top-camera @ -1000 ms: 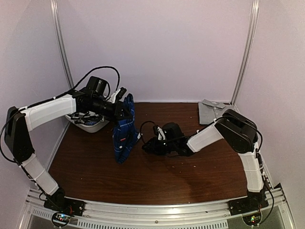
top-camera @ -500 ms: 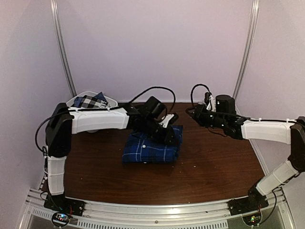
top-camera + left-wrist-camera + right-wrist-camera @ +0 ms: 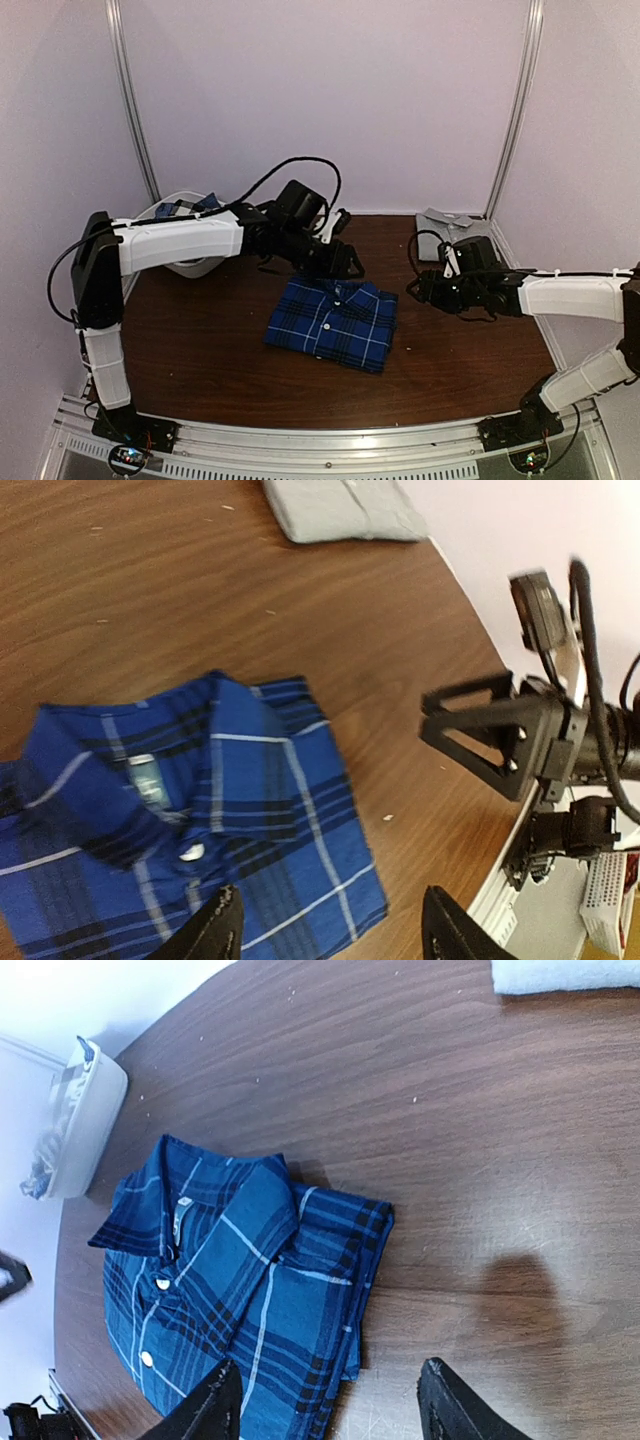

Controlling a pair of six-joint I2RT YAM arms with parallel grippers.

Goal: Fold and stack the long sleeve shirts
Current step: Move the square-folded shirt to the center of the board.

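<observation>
The royal-blue plaid shirt (image 3: 333, 322) lies folded, collar up, in the middle of the table. My left gripper (image 3: 345, 262) hovers open just behind its collar edge; in the left wrist view the plaid shirt (image 3: 200, 820) sits below the empty left gripper (image 3: 335, 925). My right gripper (image 3: 418, 290) stands open to the right of the shirt, apart from it. In the right wrist view the plaid shirt (image 3: 240, 1280) reaches between the fingers of the empty right gripper (image 3: 335, 1400). A folded grey shirt (image 3: 445, 232) rests at the back right corner. A black-and-white check shirt (image 3: 183, 211) sits in the basket.
The white plastic basket (image 3: 195, 268) stands at the back left, partly behind my left arm, and the basket (image 3: 85, 1110) also shows in the right wrist view. The grey shirt (image 3: 345, 510) lies close to the back wall. Metal rails run along the table's near edge.
Both grippers have opened. The left gripper has let go of the blue shirt and drawn back behind it. The right arm has risen and moved to the right of the shirt.
</observation>
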